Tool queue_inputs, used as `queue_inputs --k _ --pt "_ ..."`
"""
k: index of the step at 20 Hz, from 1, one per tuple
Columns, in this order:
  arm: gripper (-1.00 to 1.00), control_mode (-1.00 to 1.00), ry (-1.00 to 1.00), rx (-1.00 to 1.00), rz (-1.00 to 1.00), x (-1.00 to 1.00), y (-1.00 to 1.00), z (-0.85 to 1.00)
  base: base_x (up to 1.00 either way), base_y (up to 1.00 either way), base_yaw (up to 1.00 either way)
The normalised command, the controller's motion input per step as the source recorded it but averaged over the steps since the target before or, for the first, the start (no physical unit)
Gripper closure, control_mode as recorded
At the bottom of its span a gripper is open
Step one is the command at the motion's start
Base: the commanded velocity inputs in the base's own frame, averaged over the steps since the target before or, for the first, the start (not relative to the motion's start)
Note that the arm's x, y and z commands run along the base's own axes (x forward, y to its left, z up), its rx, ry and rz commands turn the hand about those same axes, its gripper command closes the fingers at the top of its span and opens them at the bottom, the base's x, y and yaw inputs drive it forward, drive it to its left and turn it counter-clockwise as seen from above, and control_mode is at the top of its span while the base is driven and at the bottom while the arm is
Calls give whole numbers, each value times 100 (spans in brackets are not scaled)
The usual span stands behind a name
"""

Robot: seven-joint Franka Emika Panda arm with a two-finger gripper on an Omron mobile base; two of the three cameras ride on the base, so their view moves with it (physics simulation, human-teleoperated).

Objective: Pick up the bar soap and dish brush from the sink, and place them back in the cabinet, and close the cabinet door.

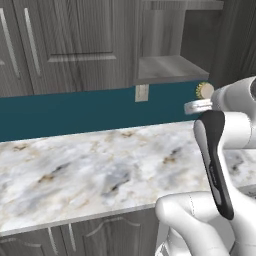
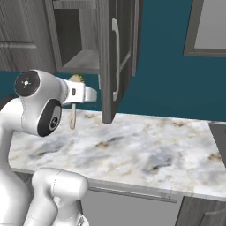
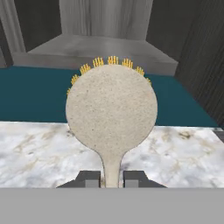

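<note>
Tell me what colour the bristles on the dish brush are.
Yellow-gold, fringing the dish brush head's top edge; clearest in the hand view.

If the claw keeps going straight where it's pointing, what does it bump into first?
Probably the wall. The claw, shut on the dish brush, points at the teal wall below the grey shelf, so the brush head would likely touch there first. Depth is hard to judge.

In sight are one dish brush with a round cream-tan head (image 3: 111, 109), one open dark grey woodgrain wall cabinet (image 1: 170, 69) with one grey inner shelf (image 3: 96, 46), one tall dark grey cabinet door (image 2: 115, 57), one marble countertop (image 1: 90, 170) and one wall outlet (image 1: 142, 93).
</note>
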Motion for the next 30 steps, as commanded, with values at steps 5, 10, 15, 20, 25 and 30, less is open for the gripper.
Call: queue_inputs --k 5,10,15,20,25,30 --pt "100 -100 -13 -1 0 -10 0 33 0 0 0" --pt "100 -100 -8 -3 0 0 0 35 0 0 0" --pt "100 -100 -8 -2 0 0 0 33 0 0 0" --pt "100 -100 -4 -1 0 8 3 31 0 0 0" --pt "100 -100 -1 0 0 20 2 28 0 0 0" --pt "100 -100 0 0 0 24 0 29 0 0 0"
